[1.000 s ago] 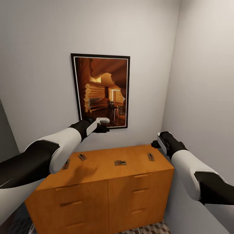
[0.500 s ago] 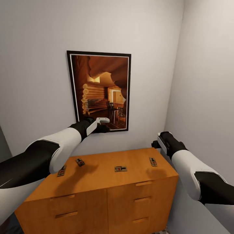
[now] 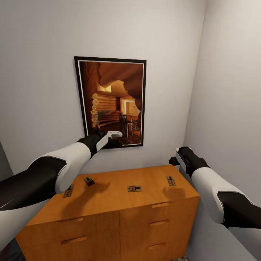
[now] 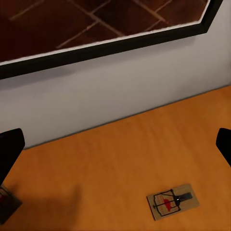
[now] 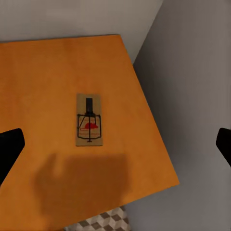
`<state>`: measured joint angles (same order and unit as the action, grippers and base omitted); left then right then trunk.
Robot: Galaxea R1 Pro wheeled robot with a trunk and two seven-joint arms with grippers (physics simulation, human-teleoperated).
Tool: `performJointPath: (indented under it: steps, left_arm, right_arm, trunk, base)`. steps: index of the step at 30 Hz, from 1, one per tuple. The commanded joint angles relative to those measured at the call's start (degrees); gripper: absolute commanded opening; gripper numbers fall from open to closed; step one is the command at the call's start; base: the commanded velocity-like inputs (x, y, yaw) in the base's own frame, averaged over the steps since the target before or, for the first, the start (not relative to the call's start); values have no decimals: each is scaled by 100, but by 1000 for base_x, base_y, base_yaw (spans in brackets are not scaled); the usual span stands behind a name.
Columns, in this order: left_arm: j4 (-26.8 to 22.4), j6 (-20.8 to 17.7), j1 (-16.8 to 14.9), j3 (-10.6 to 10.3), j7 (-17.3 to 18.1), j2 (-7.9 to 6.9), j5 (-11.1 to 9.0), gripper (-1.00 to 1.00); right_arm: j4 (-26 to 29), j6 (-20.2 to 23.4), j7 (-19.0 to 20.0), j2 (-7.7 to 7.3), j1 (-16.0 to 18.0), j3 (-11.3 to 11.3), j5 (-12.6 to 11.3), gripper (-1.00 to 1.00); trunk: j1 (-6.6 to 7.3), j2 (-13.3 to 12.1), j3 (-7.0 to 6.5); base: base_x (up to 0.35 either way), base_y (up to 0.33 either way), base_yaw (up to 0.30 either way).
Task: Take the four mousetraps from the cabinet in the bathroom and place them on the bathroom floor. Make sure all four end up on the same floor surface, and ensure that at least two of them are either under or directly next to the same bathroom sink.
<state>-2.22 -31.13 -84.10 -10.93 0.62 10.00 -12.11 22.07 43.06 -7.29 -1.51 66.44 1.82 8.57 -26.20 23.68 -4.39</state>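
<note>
Several mousetraps lie flat on top of the orange-brown cabinet: one at its left edge, one behind it, one in the middle and one at the right. My left gripper hovers high above the cabinet in front of the picture; in its wrist view it is open over a mousetrap. My right gripper hangs above the cabinet's right end, open, with the right mousetrap below it. A corner of the patterned bathroom floor shows past the cabinet.
A framed picture of a log interior hangs on the white wall behind the cabinet. The right wall runs close beside the cabinet's right end and my right arm. Drawer fronts with slab pulls face me.
The head view has shifted since one second ago: the cabinet top shows lower and nearer, so the camera moved. Both arms hold the same pose. Nothing changed in the last half second.
</note>
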Motion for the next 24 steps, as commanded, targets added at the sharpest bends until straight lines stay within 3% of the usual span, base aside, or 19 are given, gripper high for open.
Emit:
performJointPath:
  steps: [1,18,24]
  left_arm:
    - [-6,-24,-1,-49,7,0,-44,100]
    - [15,-70,1,-49,9,0,-51,100]
    - [20,-75,8,-49,9,0,-48,100]
  right_arm:
    - [7,30,16,2,0,20,48,100]
    - [-51,48,-23,3,0,2,35,100]
    - [-205,345,-17,-26,0,24,38,100]
  trunk:
    - [-2,4,3]
    - [-2,4,3]
    - [-2,4,3]
  base:
    - [2,0,0]
    - [0,0,0]
    - [0,0,0]
